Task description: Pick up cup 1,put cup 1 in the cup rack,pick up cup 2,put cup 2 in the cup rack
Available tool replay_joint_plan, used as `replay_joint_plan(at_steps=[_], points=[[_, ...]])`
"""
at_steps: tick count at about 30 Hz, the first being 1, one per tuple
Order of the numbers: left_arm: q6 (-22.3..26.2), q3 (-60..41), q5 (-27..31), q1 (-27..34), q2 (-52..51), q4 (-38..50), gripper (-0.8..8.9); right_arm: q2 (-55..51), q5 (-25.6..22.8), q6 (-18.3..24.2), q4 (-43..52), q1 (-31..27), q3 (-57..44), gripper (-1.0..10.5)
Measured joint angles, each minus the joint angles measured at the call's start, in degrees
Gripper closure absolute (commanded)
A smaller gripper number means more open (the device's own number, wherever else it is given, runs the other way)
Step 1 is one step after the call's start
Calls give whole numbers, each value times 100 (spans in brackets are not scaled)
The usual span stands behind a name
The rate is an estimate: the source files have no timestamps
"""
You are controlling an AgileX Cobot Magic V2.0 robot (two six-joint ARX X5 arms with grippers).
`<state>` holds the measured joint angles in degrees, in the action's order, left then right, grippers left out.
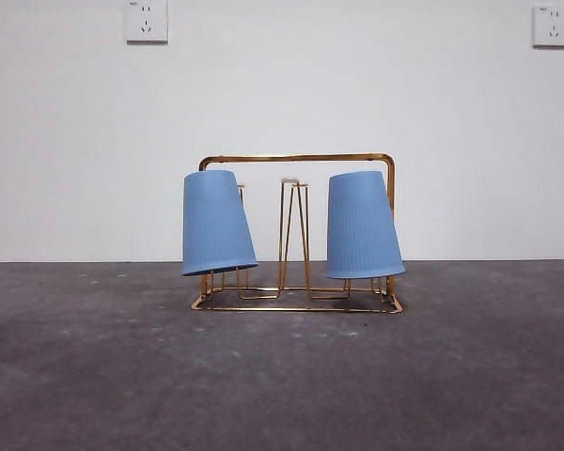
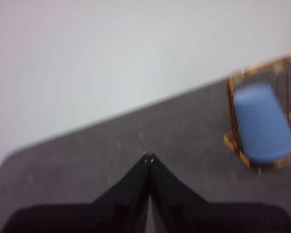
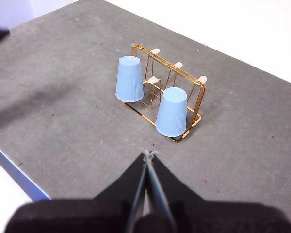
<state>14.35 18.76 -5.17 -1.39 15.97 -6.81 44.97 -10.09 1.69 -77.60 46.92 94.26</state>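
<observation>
- Both blue cups, left cup [image 1: 216, 224] and right cup [image 1: 362, 225], hang upside down on cup rack [image 1: 297, 160], mid table [image 1: 282, 376].
- Left claw [image 2: 148, 156] and right claw [image 3: 148, 154] closed, empty, well apart from rack.
- Task looks done; next move only retreat.

No readable text, label, brand or number is showing anywhere. Two wall sockets [image 1: 147, 22] [image 1: 552, 25], upper left and upper right of the front view, are carrying only tiny illegible marks.
</observation>
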Motion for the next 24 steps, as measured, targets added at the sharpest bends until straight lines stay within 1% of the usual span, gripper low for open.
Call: replay_joint_plan(at_steps=[4, 11, 15, 24], points=[[-247, -857, 11, 114, -557, 330, 816, 0, 0, 0, 0, 0, 0, 946], [-721, -1762, 11, 254, -1167, 293, 816, 0, 0, 0, -2, 0, 0, 946], [-861, -1773, 13, 323, -1486, -275, 816, 0, 0, 0, -2, 0, 0, 946], [-1054, -1773, -105, 354, -1547, -260, 816, 0, 0, 0, -2, 0, 0, 946]])
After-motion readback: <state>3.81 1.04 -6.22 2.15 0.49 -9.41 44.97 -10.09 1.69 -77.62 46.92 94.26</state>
